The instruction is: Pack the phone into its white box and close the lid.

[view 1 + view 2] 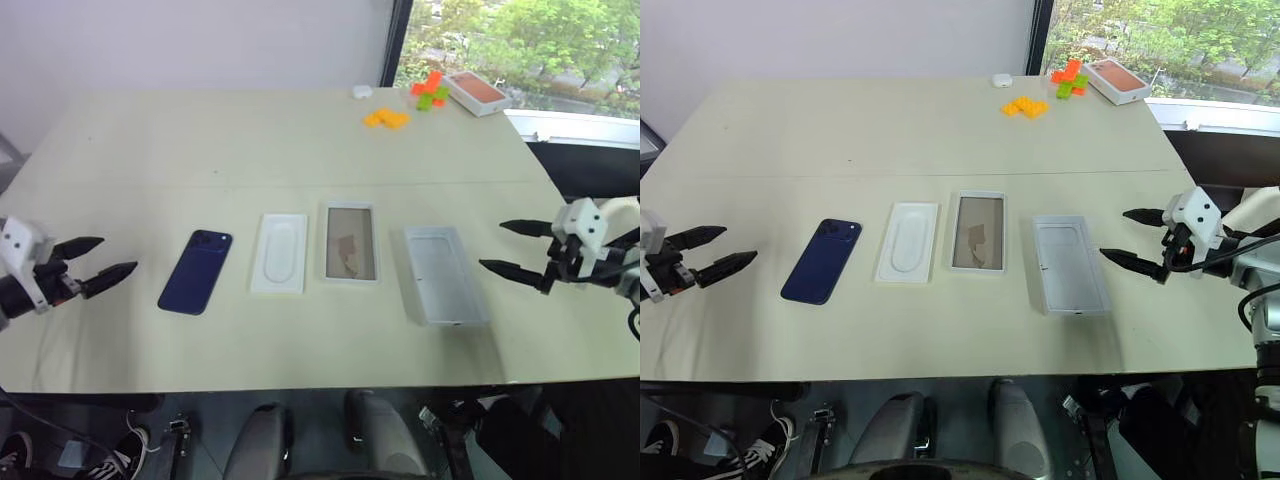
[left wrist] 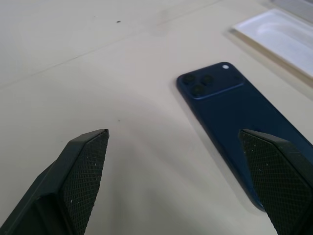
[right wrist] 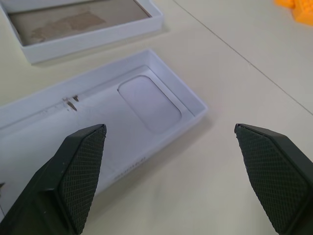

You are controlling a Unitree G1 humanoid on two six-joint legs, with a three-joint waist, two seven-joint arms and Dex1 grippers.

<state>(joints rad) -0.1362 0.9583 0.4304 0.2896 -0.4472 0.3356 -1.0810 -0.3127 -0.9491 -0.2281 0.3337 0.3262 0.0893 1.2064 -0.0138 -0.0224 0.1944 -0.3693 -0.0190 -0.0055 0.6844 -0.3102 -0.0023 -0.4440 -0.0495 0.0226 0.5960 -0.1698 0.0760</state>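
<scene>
1. Four flat items lie in a row across the near part of the pale table (image 1: pixel 300 140), with a gripper at each end of the row.
2. Farthest left, the left gripper (image 1: pixel 103 262) hovers over the table, its two black fingers spread wide and holding nothing; it points toward the phone.
3. Next comes the phone (image 1: pixel 196 271), lying back-up and slightly slanted, camera cluster at its far end, near the left gripper but not touching it.
4. Just beside it lies a thin white insert (image 1: pixel 279 254) with an oval recess.
5. The white box (image 1: pixel 350 243) sits at the middle of the row, open side up, its brownish inside showing.
6. To its right lies the lid (image 1: pixel 444 274), inside face up, slightly angled.
7. At the far right, the right gripper (image 1: pixel 512 248) hangs near the lid with fingers parted wide, grasping nothing.
8. At the table's far right corner sit orange pieces (image 1: pixel 386 118), orange and green blocks (image 1: pixel 431 91) and an orange-topped box (image 1: pixel 477 92).
</scene>
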